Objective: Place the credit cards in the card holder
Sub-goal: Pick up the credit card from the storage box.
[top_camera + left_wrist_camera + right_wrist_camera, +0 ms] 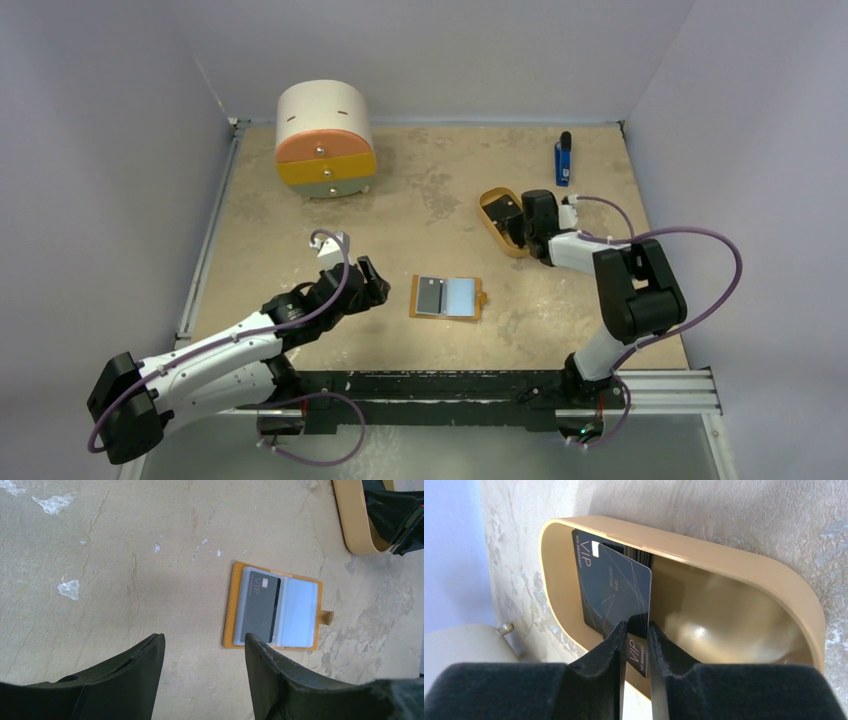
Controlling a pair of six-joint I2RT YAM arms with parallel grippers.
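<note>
Grip: right gripper (pixel 636 630) was closing on a thin, stiff, likely slippery black credit card (pixel 621 590) edgewise inside the tan oval tray (pixel 724 562); left gripper (pixel 204 642) hung open outside it.

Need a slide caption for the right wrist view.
Right gripper closing on a black credit card inside the tan tray, a second card beneath it.

From overhead we see the whole table (pixel 430 200); wrist cameras look close (the left shares the card holder (pixel 297 612)).
</note>
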